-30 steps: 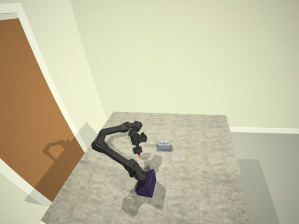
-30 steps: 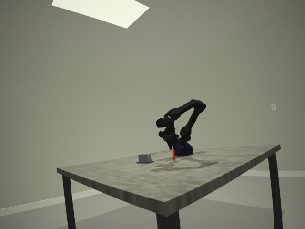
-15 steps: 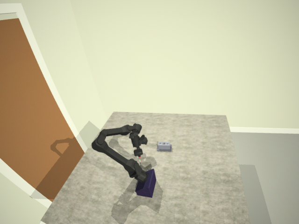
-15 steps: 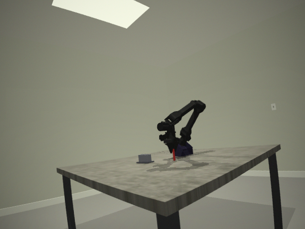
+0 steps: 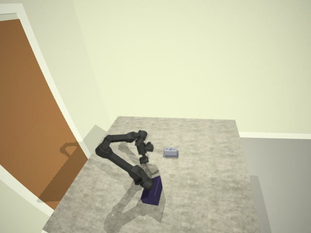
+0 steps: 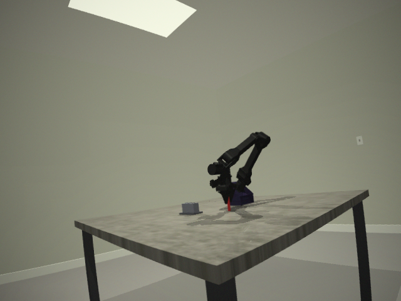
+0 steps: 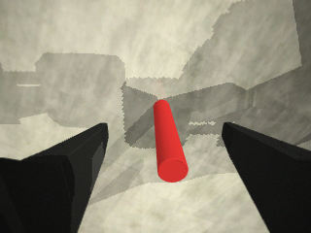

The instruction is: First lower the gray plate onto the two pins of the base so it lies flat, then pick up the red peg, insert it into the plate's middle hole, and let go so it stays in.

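The red peg [image 6: 229,205] [image 7: 168,138] stands upright on the table. In the wrist view it is between the two black fingers, with a gap on each side. It is hidden by the arm in the top view. My gripper [image 7: 165,129] [image 6: 227,200] points down around the peg's upper part; it is open and touches nothing that I can see. The gray plate [image 5: 170,151] [image 6: 190,207] sits level on the base, with round marks or holes in a row along its top. The darker base [image 5: 177,155] [image 6: 200,212] shows as a thin rim under it. The pins are too small to make out.
The arm's dark purple mount [image 5: 156,191] [image 6: 242,198] stands on the table [image 5: 208,175] [image 6: 155,229] near the peg. The plate and base are off to one side of the gripper. The arm's shadows fall across the tabletop around the peg.
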Robot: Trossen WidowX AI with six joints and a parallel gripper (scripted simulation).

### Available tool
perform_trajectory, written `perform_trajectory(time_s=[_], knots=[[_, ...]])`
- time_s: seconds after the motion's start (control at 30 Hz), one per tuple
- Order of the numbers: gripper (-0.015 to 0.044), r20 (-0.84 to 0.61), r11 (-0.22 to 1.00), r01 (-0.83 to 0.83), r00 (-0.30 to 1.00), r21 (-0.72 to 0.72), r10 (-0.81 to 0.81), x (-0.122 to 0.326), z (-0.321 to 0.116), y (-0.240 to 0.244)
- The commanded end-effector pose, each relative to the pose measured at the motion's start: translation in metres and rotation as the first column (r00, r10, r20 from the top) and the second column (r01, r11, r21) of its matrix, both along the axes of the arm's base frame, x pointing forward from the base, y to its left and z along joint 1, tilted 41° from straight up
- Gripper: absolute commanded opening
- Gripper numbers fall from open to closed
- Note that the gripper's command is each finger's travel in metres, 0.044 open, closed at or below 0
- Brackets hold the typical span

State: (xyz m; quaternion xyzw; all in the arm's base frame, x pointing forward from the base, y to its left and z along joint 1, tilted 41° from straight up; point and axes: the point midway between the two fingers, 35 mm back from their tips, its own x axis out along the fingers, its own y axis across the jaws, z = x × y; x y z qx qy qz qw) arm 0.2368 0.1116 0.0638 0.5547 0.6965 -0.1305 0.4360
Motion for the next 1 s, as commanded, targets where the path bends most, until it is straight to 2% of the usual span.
perform_trajectory(time_s=[0.0, 0.27, 0.97], knots=[[0.0204, -0.004, 1.0, 0.004, 1.0, 0.004, -0.004, -0.0001, -0.0002, 0.0008], [0.0, -0.004, 1.0, 0.004, 1.0, 0.004, -0.004, -0.0001, -0.0002, 0.0008], [0.0, -0.003, 1.0, 0.004, 1.0, -0.001, -0.004, 0.0027, 0.0087, -0.0085]])
